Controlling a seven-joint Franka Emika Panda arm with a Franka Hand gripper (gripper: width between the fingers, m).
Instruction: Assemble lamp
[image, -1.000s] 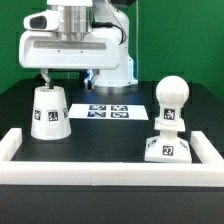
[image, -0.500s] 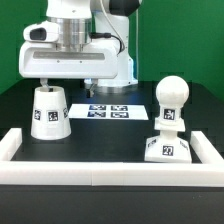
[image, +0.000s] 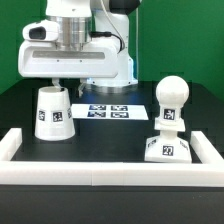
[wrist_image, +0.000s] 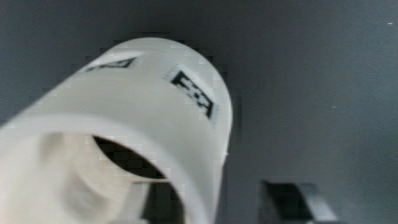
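The white truncated-cone shade (image: 53, 113) stands upright at the exterior view's left; in the wrist view (wrist_image: 143, 120) it fills much of the left half. My gripper (image: 70, 81) is just above its top rim and half closed, still closing. In the wrist view (wrist_image: 231, 200) one finger is inside the shade's opening and the other finger (wrist_image: 294, 202) is outside the wall, with a gap to it. The round bulb (image: 171, 100) stands on the square base (image: 166, 149) at the exterior view's right.
The marker board (image: 108, 111) lies flat between the shade and the base. White rails (image: 100, 167) edge the table's front and both sides. The arm's white body (image: 110, 60) stands behind the marker board.
The gripper has partly closed at the shade's top rim. The shade has shifted slightly toward the exterior view's right. The bulb and base have not moved.
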